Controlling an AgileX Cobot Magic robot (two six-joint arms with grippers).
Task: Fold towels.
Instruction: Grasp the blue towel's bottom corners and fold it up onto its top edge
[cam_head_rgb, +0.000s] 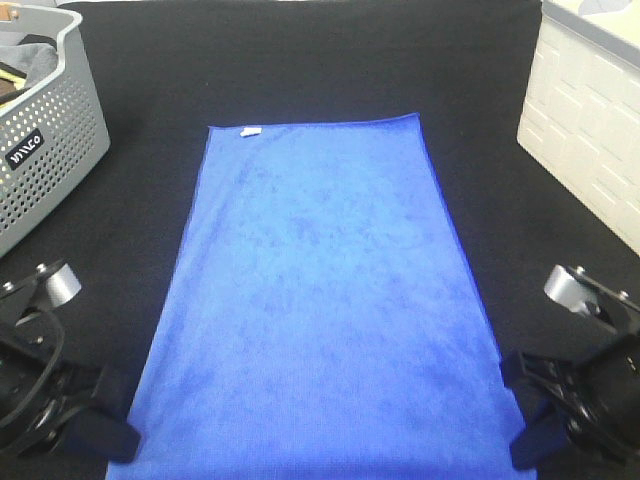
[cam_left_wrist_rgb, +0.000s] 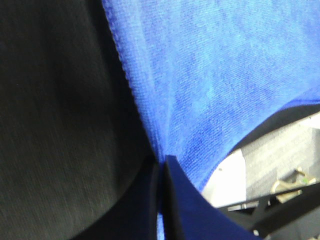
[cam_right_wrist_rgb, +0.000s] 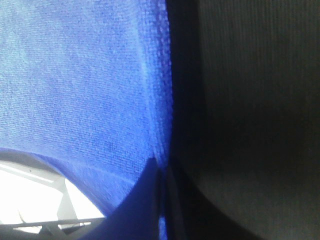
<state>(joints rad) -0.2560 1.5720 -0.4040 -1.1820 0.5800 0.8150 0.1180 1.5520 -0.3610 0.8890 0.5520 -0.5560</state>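
Black cloth-covered worktop (cam_head_rgb: 300, 60). Far left: grey perforated plastic basket (cam_head_rgb: 55, 140) with dark fabric inside, well apart from the towel. Next, left fingers (cam_head_rgb: 110, 437) sit at the near-left corner of the blue microfibre towel (cam_head_rgb: 320, 300), pinched closed on it; the left wrist view shows cloth clamped between them. Towel lies flat except for its near end, lifted by both grippers, and is fully spread in the centre of the worktop, long axis running away from the robot. Small white label (cam_head_rgb: 250, 131) on its far edge, near the left corner. At the near-right corner, right fingers (cam_head_rgb: 530, 445) are closed on the cloth, same pinch in the right wrist view. Far right: white panelled box (cam_head_rgb: 590, 130), apart from the towel.
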